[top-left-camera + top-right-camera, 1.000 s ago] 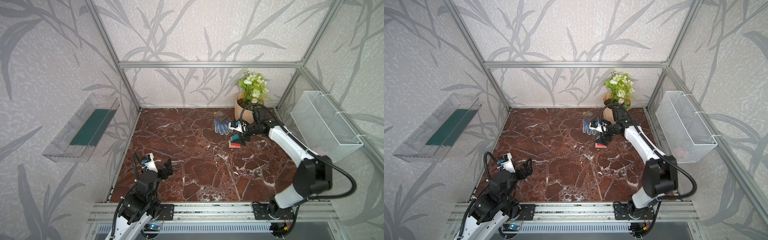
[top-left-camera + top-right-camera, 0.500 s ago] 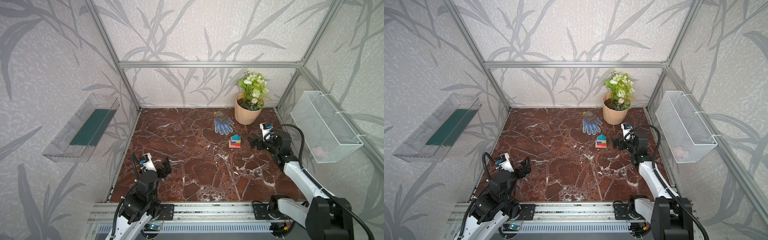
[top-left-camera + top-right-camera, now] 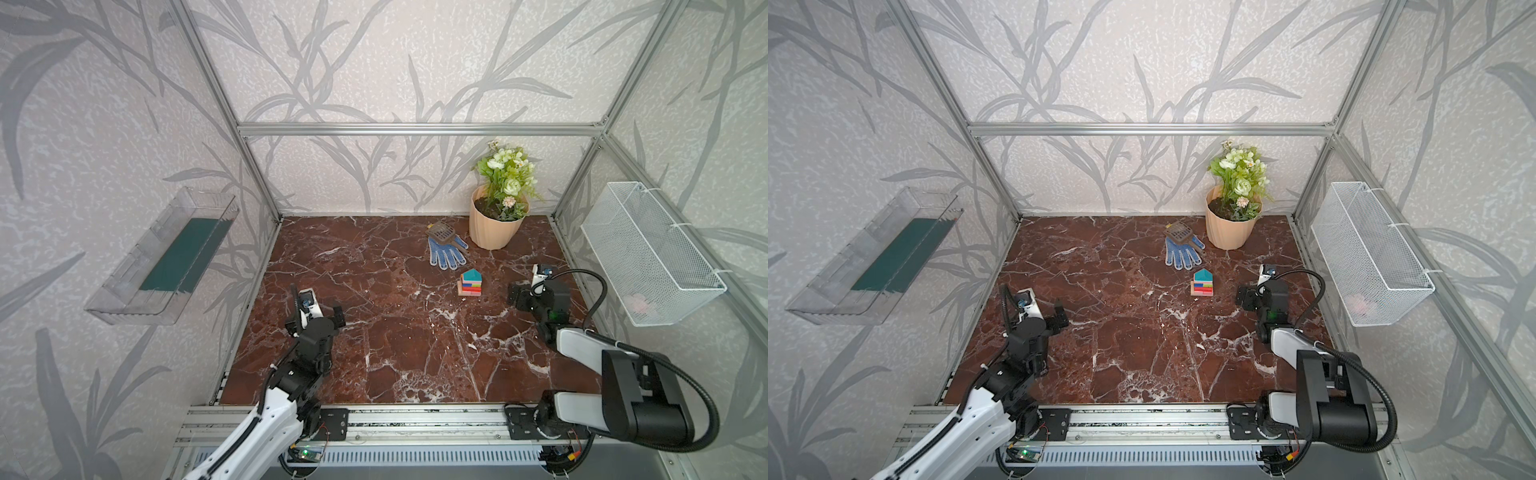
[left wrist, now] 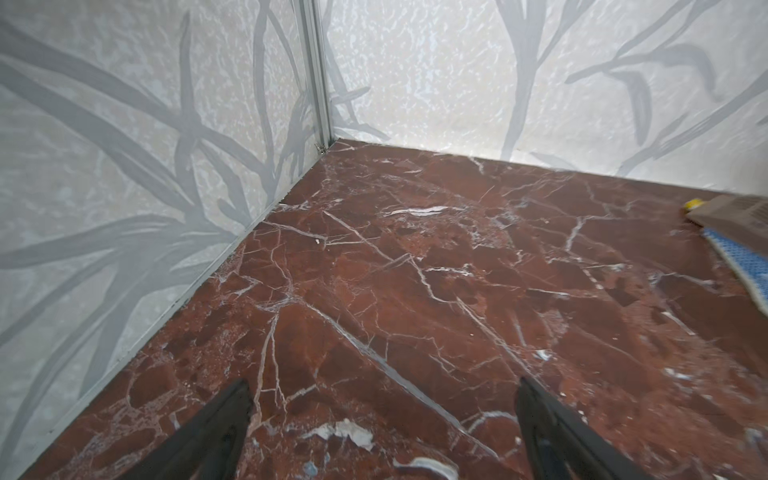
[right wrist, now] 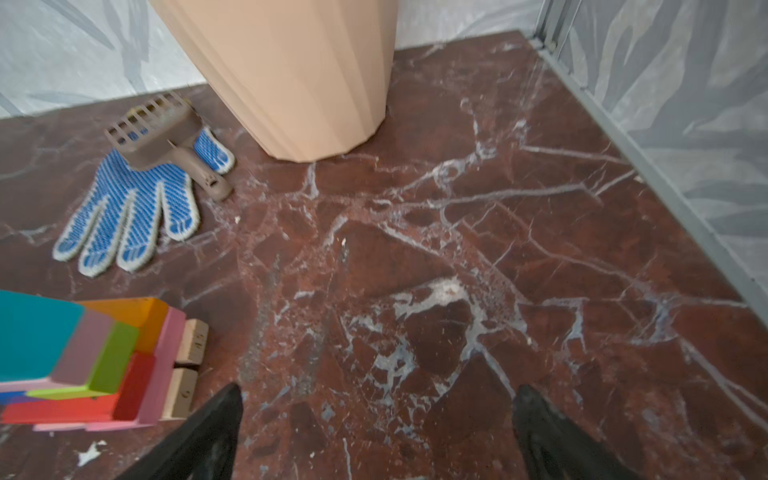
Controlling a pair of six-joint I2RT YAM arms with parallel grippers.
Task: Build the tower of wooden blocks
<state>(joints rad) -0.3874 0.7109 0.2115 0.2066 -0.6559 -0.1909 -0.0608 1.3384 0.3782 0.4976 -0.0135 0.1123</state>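
The tower [image 3: 470, 283] [image 3: 1202, 284] stands on the marble floor right of centre, a small stack of wood blocks. It has tan bars at the base, pink, red, lime and orange layers, and a teal wedge on top. Nothing touches it. The right wrist view catches it [image 5: 95, 361] at the picture's edge, off to one side of the fingers. My right gripper [image 3: 524, 291] [image 3: 1252, 293] [image 5: 376, 399] hangs open and empty a short way right of the tower. My left gripper [image 3: 314, 322] [image 3: 1042, 316] [image 4: 382, 399] is open and empty at the front left, over bare floor.
A peach flowerpot [image 3: 494, 226] with white flowers stands at the back right. A blue dotted glove [image 3: 446, 253] with a brown scoop [image 3: 440, 232] on it lies just behind the tower. A wire basket [image 3: 648, 249] hangs on the right wall, a clear tray [image 3: 166, 257] on the left wall.
My right arm has pulled back from the tower towards the front right, leaving the teal-topped stack standing alone. The left arm has moved a little towards the back and turned.
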